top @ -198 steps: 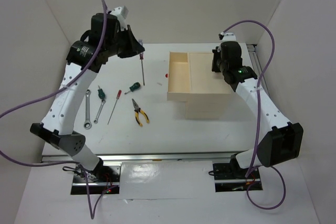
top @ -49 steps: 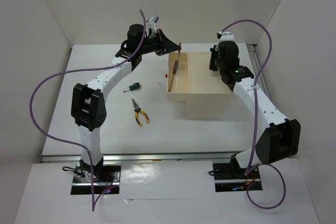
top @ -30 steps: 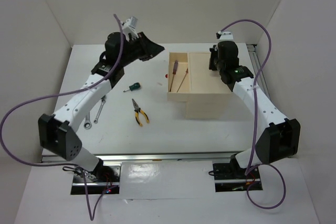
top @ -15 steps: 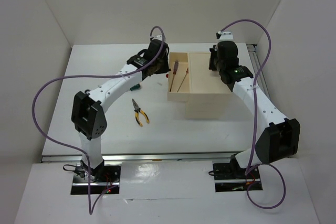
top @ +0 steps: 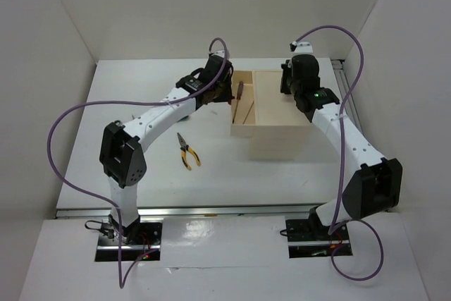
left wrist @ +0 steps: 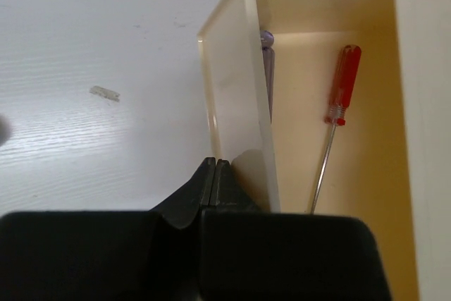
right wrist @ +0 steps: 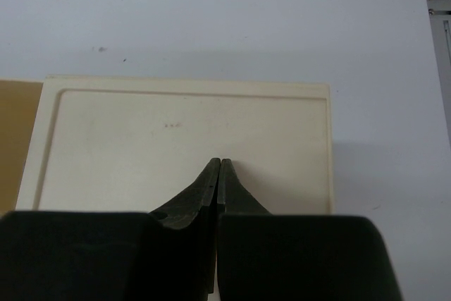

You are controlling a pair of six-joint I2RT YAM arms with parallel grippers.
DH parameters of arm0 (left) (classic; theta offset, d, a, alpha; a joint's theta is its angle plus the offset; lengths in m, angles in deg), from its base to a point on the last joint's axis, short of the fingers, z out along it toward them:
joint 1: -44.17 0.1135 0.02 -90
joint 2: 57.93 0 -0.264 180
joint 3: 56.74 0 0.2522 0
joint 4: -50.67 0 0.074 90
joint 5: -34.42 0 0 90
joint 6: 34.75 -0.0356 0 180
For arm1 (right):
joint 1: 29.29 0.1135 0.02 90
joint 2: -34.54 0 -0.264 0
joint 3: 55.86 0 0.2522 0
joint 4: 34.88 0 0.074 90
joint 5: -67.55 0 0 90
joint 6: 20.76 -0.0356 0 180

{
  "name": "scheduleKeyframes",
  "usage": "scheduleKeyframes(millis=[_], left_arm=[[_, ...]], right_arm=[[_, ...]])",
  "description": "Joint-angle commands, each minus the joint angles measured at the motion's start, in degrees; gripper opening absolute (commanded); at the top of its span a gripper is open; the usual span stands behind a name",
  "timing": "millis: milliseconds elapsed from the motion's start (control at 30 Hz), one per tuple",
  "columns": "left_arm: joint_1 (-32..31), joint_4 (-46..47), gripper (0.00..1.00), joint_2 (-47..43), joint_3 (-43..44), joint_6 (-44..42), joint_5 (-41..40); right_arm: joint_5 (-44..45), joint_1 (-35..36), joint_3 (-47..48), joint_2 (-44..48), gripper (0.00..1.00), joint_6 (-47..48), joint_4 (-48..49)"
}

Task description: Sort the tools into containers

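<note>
The pale wooden drawer (top: 233, 112) sticks out to the left of the beige box (top: 282, 107). In it lie a purple-handled screwdriver (top: 238, 91) and a red-handled screwdriver (top: 250, 109); both also show in the left wrist view, purple (left wrist: 266, 61) and red (left wrist: 343, 82). My left gripper (top: 227, 95) is shut and empty, its tips (left wrist: 215, 163) against the drawer's front wall (left wrist: 232, 103). My right gripper (top: 292, 91) is shut and empty, its tips (right wrist: 218, 163) on the box top (right wrist: 183, 139). The yellow-black pliers (top: 187, 151) lie on the table. The wrenches are hidden, and the green screwdriver is partly hidden.
The left arm (top: 151, 123) stretches across the left half of the table and covers part of it. A small pale scrap (left wrist: 103, 92) lies on the table left of the drawer. White walls close in the table on three sides.
My left gripper put the purple screwdriver in the drawer, swung away and came back shut against the drawer front. The drawer has slid a little to the right into the box. The right arm has not moved.
</note>
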Motion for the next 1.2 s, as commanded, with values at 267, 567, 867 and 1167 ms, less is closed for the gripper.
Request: scheduleKeyframes(millis=[267, 567, 867, 1167], left_arm=[[-11.43, 17.32, 0.00, 4.09, 0.21, 9.99, 17.32], [-8.98, 12.31, 0.27, -4.85, -9.44, 11.65, 3.90], [9.21, 45.76, 1.00, -8.23, -34.93, 10.76, 28.28], [13.53, 87.61, 0.84, 11.89, -33.21, 31.59, 53.17]], right_arm=[[-0.91, 0.36, -1.53, -3.35, 0.00, 0.03, -8.45], [-1.44, 0.88, -1.53, -4.40, 0.00, 0.03, -8.45], [-0.82, 1.42, -1.01, -5.46, 0.00, 0.55, -8.98], [0.32, 2.47, -1.00, -7.03, 0.00, 0.55, -10.03]])
